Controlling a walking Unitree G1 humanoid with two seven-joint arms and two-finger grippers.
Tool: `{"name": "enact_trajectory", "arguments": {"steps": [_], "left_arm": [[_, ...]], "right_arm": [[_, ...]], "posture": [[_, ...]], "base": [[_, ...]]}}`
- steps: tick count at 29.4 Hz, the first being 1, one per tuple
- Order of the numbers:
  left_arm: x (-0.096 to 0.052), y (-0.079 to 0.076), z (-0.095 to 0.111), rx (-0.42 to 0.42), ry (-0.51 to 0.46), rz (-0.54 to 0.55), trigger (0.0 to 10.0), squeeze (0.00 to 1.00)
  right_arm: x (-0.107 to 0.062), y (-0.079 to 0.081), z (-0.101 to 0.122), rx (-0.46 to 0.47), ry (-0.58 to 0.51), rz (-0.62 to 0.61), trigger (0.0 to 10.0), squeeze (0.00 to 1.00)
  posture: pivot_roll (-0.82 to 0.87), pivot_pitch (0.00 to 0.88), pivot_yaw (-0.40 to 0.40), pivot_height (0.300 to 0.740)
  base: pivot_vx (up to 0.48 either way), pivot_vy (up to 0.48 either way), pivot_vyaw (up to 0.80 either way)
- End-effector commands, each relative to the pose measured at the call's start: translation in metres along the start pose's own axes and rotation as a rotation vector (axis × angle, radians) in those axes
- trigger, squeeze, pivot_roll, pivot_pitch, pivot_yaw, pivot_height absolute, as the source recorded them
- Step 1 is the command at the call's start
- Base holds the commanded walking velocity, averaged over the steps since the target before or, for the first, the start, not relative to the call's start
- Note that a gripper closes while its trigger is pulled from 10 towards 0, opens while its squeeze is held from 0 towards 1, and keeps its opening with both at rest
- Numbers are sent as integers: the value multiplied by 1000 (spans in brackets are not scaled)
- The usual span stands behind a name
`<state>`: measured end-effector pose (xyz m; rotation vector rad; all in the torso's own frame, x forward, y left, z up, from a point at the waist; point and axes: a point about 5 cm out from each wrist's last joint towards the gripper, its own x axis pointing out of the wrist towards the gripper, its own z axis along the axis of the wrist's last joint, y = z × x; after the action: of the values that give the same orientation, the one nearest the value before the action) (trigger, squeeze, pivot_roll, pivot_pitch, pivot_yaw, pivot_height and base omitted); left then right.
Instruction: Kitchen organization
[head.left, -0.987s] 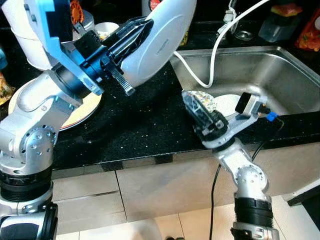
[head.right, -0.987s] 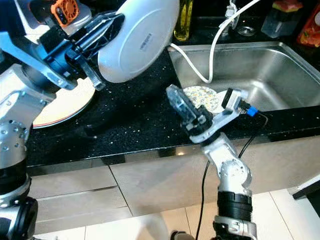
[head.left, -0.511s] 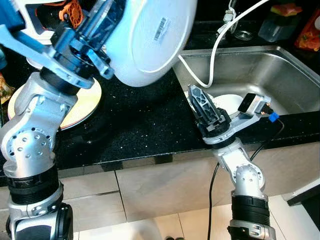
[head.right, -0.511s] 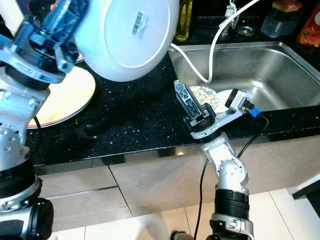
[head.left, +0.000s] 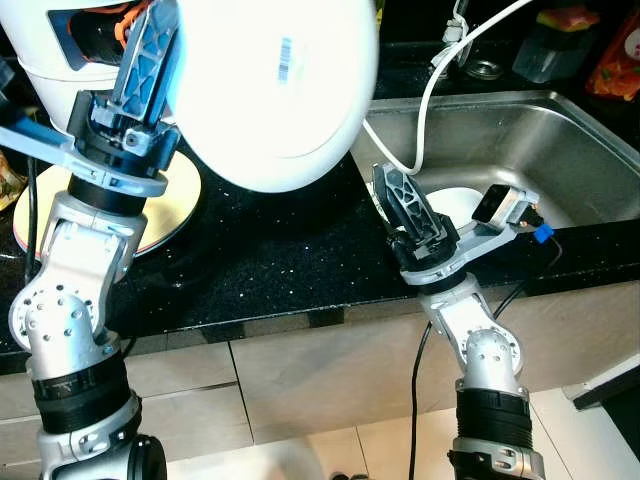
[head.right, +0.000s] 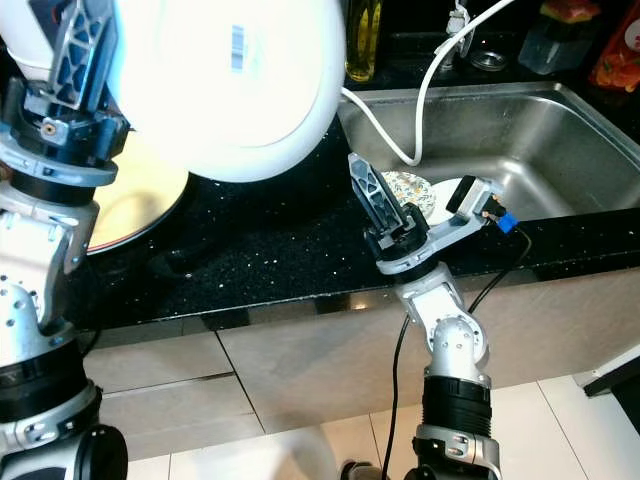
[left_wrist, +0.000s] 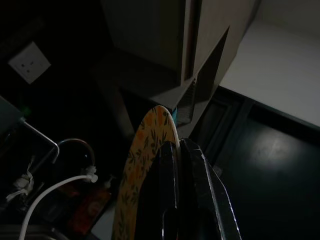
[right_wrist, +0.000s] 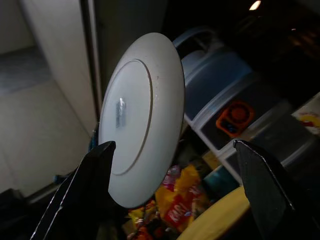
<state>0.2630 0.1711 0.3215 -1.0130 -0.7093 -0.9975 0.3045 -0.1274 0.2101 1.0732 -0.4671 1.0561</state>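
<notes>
A large white plate (head.left: 270, 90) hangs high over the black counter (head.left: 280, 260), its underside with a barcode sticker turned toward my head. My left gripper (left_wrist: 177, 145) is shut on that plate's rim, where the left wrist view shows an orange floral edge (left_wrist: 142, 165). My right gripper (head.left: 398, 190) points upward at the counter's front edge beside the sink, open, with nothing between its fingers (right_wrist: 90, 185). From the right wrist view the lifted plate (right_wrist: 142, 115) stands far beyond those fingers.
A yellow-rimmed plate (head.left: 170, 205) lies on the counter under my left arm. The steel sink (head.left: 520, 140) holds a patterned plate (head.right: 410, 190). A white hose (head.left: 425, 100) drapes into the sink. An oil bottle (head.right: 362, 40) and containers (head.left: 545, 45) line the back.
My left arm has lifted and turned the white plate, so its underside now faces my head and looms closer. My right gripper has tipped more upright near the sink.
</notes>
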Motion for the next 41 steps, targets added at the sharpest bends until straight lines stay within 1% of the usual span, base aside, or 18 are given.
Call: {"name": "enact_trajectory", "arguments": {"steps": [1, 5, 8, 14, 17, 21, 24, 27, 28, 29, 31, 33, 35, 38, 40, 41], "left_arm": [[-4, 3, -5, -55, -11, 21, 0, 0], [-5, 6, -7, -86, -24, 39, 0, 0], [-6, 8, -12, -136, -33, 51, 0, 0], [-7, 8, -19, -175, -28, 55, 0, 0], [-7, 5, -23, -201, -26, 48, 0, 0], [-6, 4, -25, -212, -25, 45, 0, 0], [-6, 3, -26, -216, -23, 41, 0, 0], [-6, 2, -26, -213, -23, 40, 0, 0], [-6, 2, -26, -213, -23, 40, 0, 0], [-6, 2, -25, -211, -23, 39, 0, 0], [-6, 2, -25, -211, -23, 39, 0, 0], [-7, 2, -24, -210, -24, 38, 0, 0], [-7, 2, -24, -210, -24, 38, 0, 0], [-7, 2, -23, -211, -26, 35, 0, 0], [-7, 2, -23, -212, -27, 33, 0, 0], [-7, 2, -24, -217, -29, 32, 0, 0]], "right_arm": [[7, 8, 1, 23, -8, 78, 10000, 0], [8, 13, 0, 35, 2, 115, 10000, 0], [10, 20, -8, 47, 57, 163, 10000, 0], [10, 21, -15, 46, 104, 168, 10000, 0], [9, 21, -22, 45, 154, 159, 10000, 0], [9, 22, -25, 49, 166, 160, 10000, 0], [8, 19, -23, 44, 147, 140, 10000, 0], [7, 13, -15, 30, 85, 99, 10000, 0], [7, 13, -15, 30, 85, 99, 10000, 0], [5, 10, -8, 27, 48, 76, 10000, 0], [5, 10, -8, 27, 48, 76, 10000, 0], [1, 2, 2, 6, 1, 17, 10000, 0], [1, 2, 2, 6, 1, 17, 10000, 0], [-2, -2, 3, -7, 0, -20, 10000, 0], [-2, -3, -1, -7, 20, -31, 10000, 0], [-2, -4, -7, -2, 50, -35, 10000, 0]], "posture": [[97, 84, -32, 740], [97, 84, -32, 740], [92, 85, -33, 740], [89, 85, -31, 740], [87, 85, -30, 740], [86, 84, -30, 740], [88, 84, -29, 740], [90, 84, -30, 740], [90, 84, -30, 740], [90, 85, -30, 740], [90, 85, -30, 740], [87, 84, -30, 740], [87, 84, -30, 740], [86, 84, -31, 740], [86, 83, -31, 740], [84, 83, -30, 740]], "base": [[0, 0, 0], [0, 0, 0], [0, 0, 0], [0, 0, 0], [0, 0, 0], [0, 0, 0], [0, 0, 0], [0, 0, 0], [0, 0, 0], [0, 0, 0], [0, 0, 0], [0, 0, 0], [0, 0, 0], [0, 0, 0], [0, 0, 0], [0, 0, 0]]}}
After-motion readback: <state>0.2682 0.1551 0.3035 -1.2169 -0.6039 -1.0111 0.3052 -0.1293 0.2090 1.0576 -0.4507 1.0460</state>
